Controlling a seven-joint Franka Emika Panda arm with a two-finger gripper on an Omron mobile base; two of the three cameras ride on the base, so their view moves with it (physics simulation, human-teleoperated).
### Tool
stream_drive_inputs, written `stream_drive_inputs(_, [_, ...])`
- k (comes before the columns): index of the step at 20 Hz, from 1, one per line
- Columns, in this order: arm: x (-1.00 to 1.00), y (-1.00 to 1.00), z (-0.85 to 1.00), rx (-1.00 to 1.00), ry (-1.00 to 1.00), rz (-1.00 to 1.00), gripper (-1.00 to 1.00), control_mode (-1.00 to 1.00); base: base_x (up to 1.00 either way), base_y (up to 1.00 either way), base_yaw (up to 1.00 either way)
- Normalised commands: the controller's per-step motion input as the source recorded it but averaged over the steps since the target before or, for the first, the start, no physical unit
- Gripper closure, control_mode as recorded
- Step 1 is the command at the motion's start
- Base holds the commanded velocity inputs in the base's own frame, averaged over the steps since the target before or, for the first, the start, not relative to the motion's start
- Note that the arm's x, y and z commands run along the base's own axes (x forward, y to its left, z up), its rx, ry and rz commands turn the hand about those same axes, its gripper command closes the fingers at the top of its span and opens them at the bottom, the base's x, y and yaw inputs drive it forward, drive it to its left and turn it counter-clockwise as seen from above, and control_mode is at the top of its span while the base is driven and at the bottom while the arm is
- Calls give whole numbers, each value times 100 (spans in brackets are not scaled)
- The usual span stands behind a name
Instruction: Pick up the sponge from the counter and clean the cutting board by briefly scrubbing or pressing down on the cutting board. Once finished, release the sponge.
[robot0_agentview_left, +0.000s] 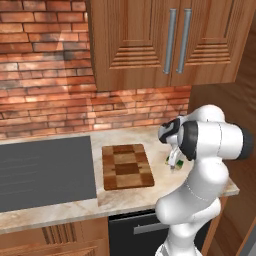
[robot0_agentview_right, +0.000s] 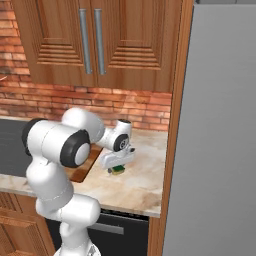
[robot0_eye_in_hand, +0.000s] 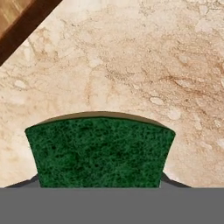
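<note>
The sponge lies on the beige counter, its dark green top facing the hand camera. My gripper is down over it, with one dark fingertip against each long side, so the jaws are shut on it. From the left base view the gripper sits just right of the checkered cutting board, and a bit of green sponge shows beside the fingers. From the right base view the sponge peeks out under the gripper. A corner of the board is apart from the sponge.
A dark grey cooktop panel lies left of the board. Wooden wall cabinets hang above, with a brick wall behind. A tall grey panel bounds the counter on the right.
</note>
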Motion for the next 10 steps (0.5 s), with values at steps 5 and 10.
stream_drive_inputs(5, [-5,0,-53,0,-3,-7,-100,-100,0,0,0])
stream_drive_inputs(10, [-16,1,-24,0,-5,-6,-100,-100,0,0,0])
